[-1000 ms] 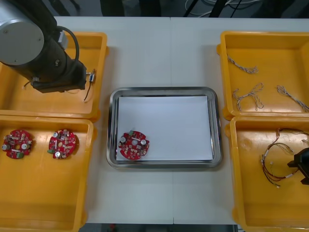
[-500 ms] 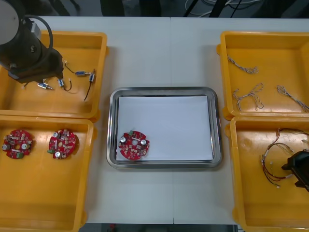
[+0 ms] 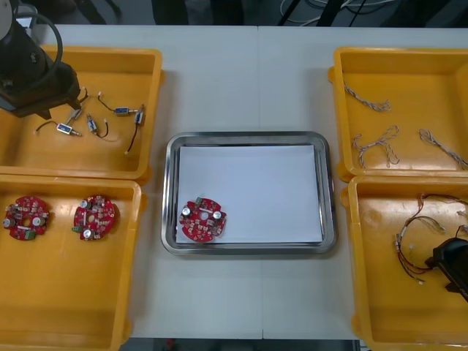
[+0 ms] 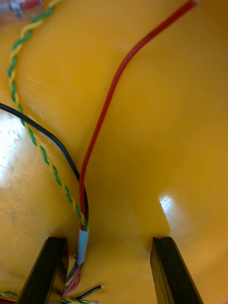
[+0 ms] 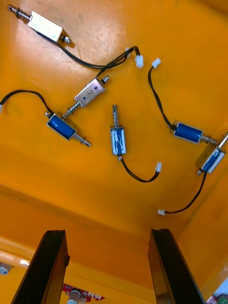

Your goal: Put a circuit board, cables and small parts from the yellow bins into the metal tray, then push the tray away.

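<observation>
My left arm (image 3: 33, 77) hangs over the far-left yellow bin (image 3: 150, 80). In the left wrist view the left gripper (image 5: 107, 266) is open above the bin floor, and several small metal parts (image 5: 118, 140) with black leads lie beyond its fingertips. My right gripper (image 3: 453, 265) is low in the near-right bin (image 3: 365, 292), beside the red and yellow cables (image 3: 417, 241). In the right wrist view it (image 4: 109, 270) stands open, with the cable bundle's sleeve (image 4: 82, 242) just inside one finger (image 4: 47, 270). One red circuit board (image 3: 202, 219) lies in the metal tray (image 3: 248, 137).
Two more circuit boards (image 3: 25, 217) (image 3: 93, 217) lie in the near-left bin. Twisted blue and white cables (image 3: 376, 142) lie in the far-right bin. Small metal parts (image 3: 91, 121) are spread beside the left arm. The tray's white inside is otherwise bare.
The left arm has moved left within the far-left bin, uncovering the small metal parts. The right gripper has shifted slightly toward the table's near edge.
</observation>
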You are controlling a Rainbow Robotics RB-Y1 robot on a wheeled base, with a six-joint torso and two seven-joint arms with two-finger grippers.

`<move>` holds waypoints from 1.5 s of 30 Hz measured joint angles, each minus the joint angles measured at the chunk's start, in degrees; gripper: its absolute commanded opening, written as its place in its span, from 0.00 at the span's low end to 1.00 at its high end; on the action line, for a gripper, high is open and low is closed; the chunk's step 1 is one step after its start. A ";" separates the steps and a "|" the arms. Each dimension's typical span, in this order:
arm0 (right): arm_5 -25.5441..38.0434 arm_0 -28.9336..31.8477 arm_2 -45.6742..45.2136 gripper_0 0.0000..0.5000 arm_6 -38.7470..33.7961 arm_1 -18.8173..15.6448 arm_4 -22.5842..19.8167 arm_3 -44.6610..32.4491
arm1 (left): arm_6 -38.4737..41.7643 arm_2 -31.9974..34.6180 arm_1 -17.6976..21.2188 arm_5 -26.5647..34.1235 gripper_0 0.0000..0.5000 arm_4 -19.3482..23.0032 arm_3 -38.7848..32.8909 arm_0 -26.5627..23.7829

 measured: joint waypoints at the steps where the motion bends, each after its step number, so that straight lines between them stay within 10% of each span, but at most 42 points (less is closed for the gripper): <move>1: -0.03 0.10 0.15 1.00 -0.06 0.00 0.04 0.00 | 0.00 0.00 0.00 -0.65 1.00 0.00 0.75 -0.20; 43: -1.59 0.32 1.22 1.00 -2.99 0.01 2.58 -0.17 | 0.00 -4.32 -0.12 -20.39 1.00 2.41 24.22 -1.20; 45: -1.67 0.32 1.22 0.69 -2.99 0.01 2.62 -0.18 | 0.00 -5.19 -0.16 -21.97 1.00 2.36 25.35 -1.21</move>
